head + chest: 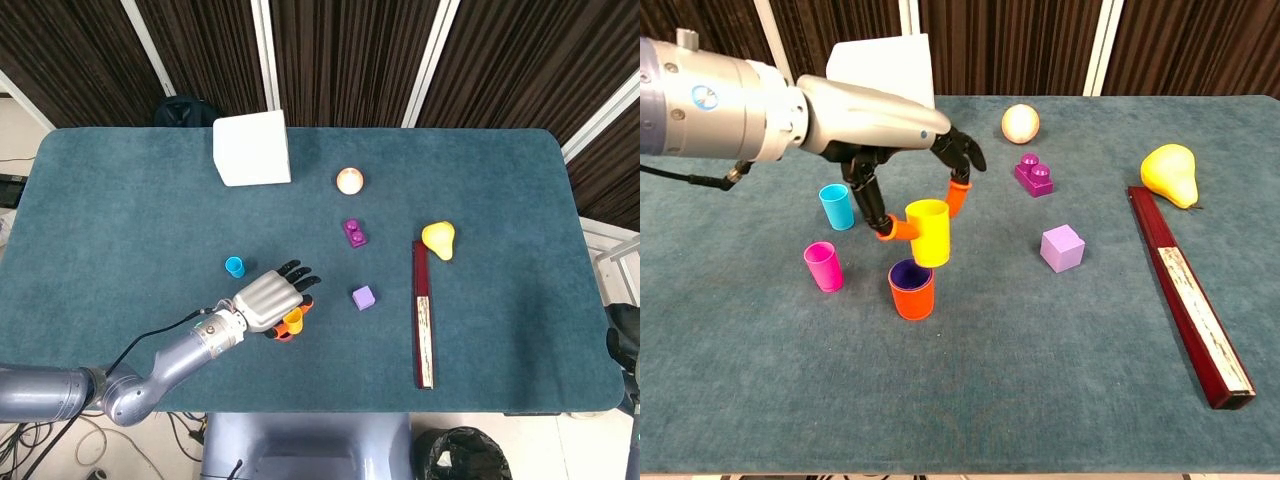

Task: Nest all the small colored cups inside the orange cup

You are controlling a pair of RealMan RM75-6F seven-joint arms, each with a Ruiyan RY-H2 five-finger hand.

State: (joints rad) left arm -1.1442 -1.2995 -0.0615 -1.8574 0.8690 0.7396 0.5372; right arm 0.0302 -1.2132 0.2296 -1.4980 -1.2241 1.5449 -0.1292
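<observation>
The yellow cup point(929, 232) hangs upright just above the orange cup point(911, 290) — pinched in the left hand point(902, 150), whose other fingers spread. A purple cup sits inside the orange cup. The pink cup point(823, 266) and blue cup point(836, 206) stand nearby — the right hand is only partly in sight.

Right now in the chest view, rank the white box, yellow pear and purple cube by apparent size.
1. white box, though the left hand hides part of it
2. yellow pear
3. purple cube, nearer the camera yet smaller than the pear
</observation>
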